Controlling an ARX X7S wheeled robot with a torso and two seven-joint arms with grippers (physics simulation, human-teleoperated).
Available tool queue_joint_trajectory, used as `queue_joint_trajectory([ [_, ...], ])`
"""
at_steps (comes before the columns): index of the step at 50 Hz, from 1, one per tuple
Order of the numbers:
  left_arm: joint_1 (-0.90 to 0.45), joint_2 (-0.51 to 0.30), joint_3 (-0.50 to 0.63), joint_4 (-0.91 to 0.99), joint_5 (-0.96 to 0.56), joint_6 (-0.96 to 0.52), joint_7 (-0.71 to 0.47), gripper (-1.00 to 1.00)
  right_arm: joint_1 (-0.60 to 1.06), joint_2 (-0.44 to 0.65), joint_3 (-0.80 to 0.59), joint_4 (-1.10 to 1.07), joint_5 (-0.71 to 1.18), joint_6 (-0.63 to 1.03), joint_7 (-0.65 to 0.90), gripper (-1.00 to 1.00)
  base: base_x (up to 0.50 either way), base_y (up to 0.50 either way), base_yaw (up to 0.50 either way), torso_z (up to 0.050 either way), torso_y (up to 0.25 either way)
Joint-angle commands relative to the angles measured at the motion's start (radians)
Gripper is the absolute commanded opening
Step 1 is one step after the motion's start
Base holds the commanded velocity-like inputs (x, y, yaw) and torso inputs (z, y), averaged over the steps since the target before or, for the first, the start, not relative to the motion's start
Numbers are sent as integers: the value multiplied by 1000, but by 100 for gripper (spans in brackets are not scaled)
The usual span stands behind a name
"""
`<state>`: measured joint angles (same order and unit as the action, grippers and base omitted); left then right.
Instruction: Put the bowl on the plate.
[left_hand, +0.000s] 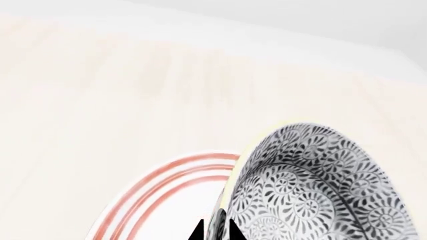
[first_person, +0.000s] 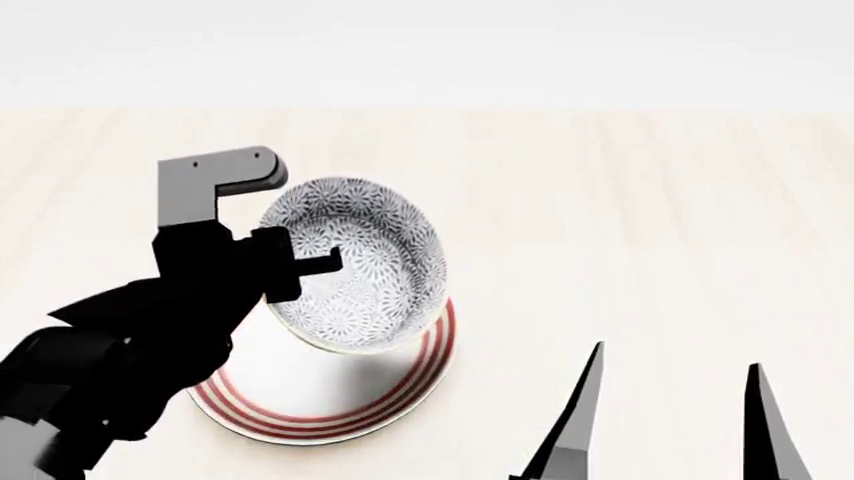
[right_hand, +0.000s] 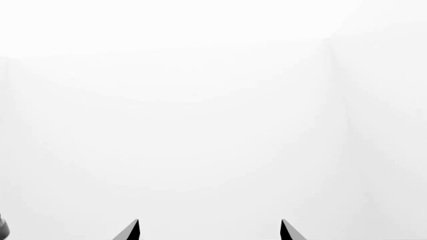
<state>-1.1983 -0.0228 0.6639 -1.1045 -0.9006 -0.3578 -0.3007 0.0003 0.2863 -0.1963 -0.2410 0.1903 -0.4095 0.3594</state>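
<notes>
Bowl (first_person: 358, 262): tilted, rim pinched by left gripper (first_person: 320, 265), above plate (first_person: 327, 405) on tabletop (first_person: 641, 220). Right gripper (first_person: 674, 415): fingers spread, holding nothing.

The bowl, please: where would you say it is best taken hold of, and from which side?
By its rim, one finger inside and one outside the wall, as the left gripper grips the bowl now, on the side towards the robot's left. The bowl is too wide to span and tilted over the plate.
</notes>
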Motion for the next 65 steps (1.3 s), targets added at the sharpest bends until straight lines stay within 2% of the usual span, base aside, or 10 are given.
queue_joint_trajectory([
  [1, -24, 21, 76, -52, -82, 55, 12, -100, -1, -13, 13, 3, -18, 2, -18, 100, 0, 0, 0, 0, 0],
  [15, -29, 21, 198, -89, -211, 90, 6, -100, 0, -10, 7, 15, -21, -4, -15, 100, 0, 0, 0, 0, 1],
  [54, -46, 22, 645, -171, -645, 226, 14, -100, 1, 0, -10, 24, -20, -7, -5, 100, 0, 0, 0, 0, 0],
  [55, -48, 22, 654, -171, -656, 230, 19, 100, 1, 1, -10, 23, -20, -7, -5, 100, 0, 0, 0, 0, 0],
  [65, -75, 22, 775, -163, -653, 348, 21, 100, 1, 2, -15, 33, -20, -13, -4, 100, 0, 0, 0, 0, 0],
])
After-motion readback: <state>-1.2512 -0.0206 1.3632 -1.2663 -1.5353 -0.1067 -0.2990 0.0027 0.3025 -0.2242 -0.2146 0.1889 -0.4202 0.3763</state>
